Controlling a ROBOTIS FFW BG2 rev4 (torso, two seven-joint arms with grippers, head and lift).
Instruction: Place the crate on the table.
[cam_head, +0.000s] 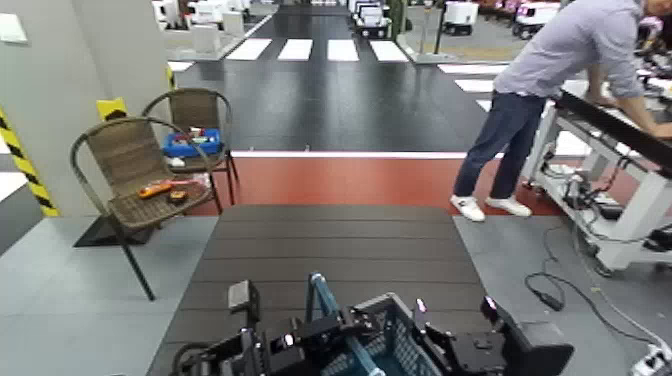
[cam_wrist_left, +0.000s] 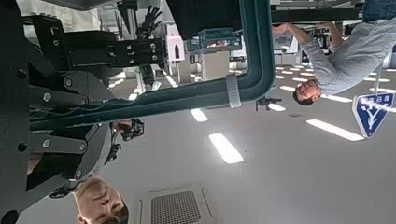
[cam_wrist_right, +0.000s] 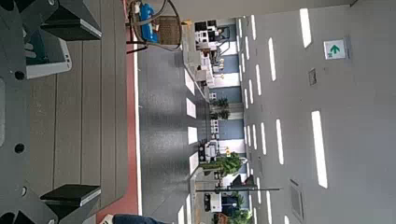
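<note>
1. Head view: the crate (cam_head: 400, 335) is by the desk's (cam_head: 330, 235) near edge, its inside mostly hidden; I can't tell whether it's resting there. A blue box (cam_head: 190, 143) on a chair (cam_head: 160, 200) holds small oddments.
2. Left wrist view: the left tool (cam_wrist_left: 89, 112) is closed on the crate's handle (cam_wrist_left: 187, 96). Placing looks in hand; next, lower it level, then let go.
3. Right wrist view: the right tool (cam_wrist_right: 82, 110) stands wide open, empty, beside the crate.

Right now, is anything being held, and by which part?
The left pincer is shut on the crate's teal hoop handle; the right pincer stands open beside the crate.
</note>
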